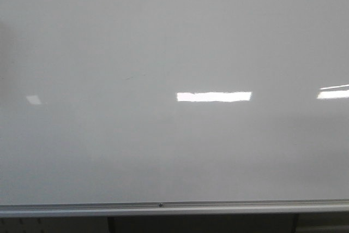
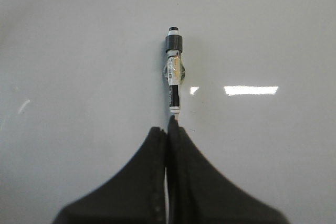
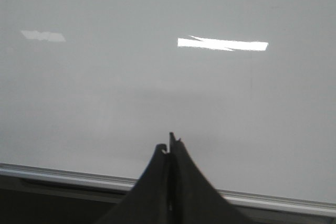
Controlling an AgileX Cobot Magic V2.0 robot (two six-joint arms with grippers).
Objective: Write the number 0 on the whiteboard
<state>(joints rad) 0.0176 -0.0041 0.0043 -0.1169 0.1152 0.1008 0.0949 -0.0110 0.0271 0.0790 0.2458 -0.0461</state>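
The whiteboard [image 1: 174, 53] fills the front view, pale grey and glossy, with a silver bottom rail [image 1: 163, 207]. No number 0 shows on it; only a faint short mark [image 1: 128, 78] sits left of centre. Neither arm appears in the front view. In the left wrist view my left gripper [image 2: 169, 125] is shut and empty below a black and white marker [image 2: 174, 77], whose dark end points up along the whiteboard [image 2: 79, 51]. In the right wrist view my right gripper [image 3: 169, 144] is shut with nothing in it, facing the whiteboard [image 3: 105, 87] just above its rail [image 3: 63, 176].
Bright rectangular light reflections [image 1: 214, 96] lie across the board, with another reflection [image 1: 333, 93] at the right edge. Below the rail a dark frame [image 1: 207, 225] shows.
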